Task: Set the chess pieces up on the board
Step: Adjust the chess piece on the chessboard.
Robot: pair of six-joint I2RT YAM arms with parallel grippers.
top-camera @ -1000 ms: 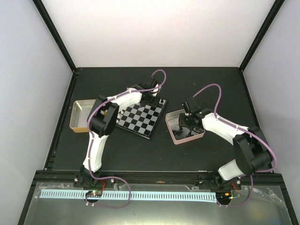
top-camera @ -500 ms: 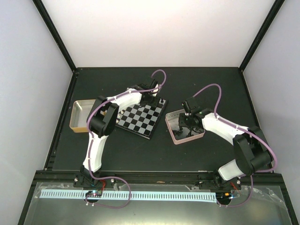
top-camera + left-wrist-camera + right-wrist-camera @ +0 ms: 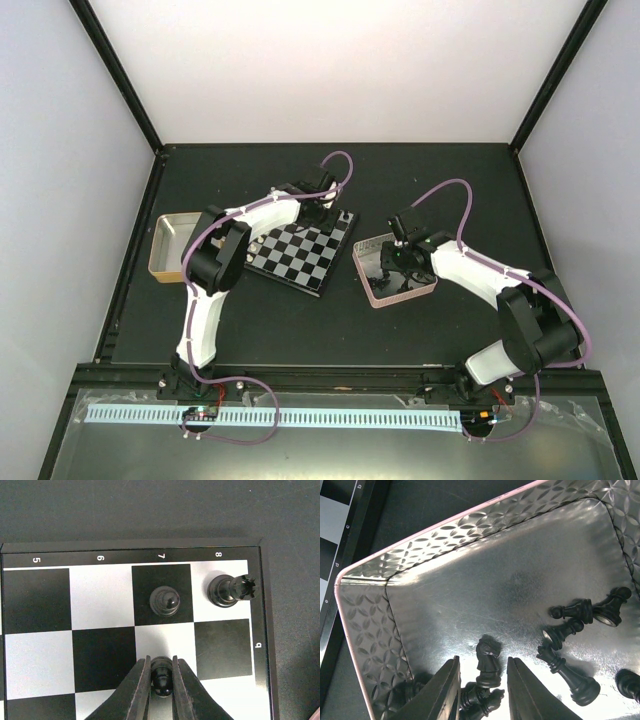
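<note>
While clamped in the left claw (image 3: 160,661), a tiny glossy black pawn (image 3: 161,675) — right claw (image 3: 483,662) spread open over a knight (image 3: 488,661).

Ahead of the left claw (image 3: 160,661) and its piece (image 3: 161,677), a pawn (image 3: 165,601) and rook (image 3: 231,590) stand; squares (image 3: 100,597) leftward are bare.

The board (image 3: 303,252) lies on the surface (image 3: 300,325) between a left tin (image 3: 170,250) and a right tin (image 3: 485,522). A pawn (image 3: 165,601) and rook (image 3: 230,590) sit on adjacent squares at its corner. More pieces (image 3: 564,631) lie in the right tin.
</note>
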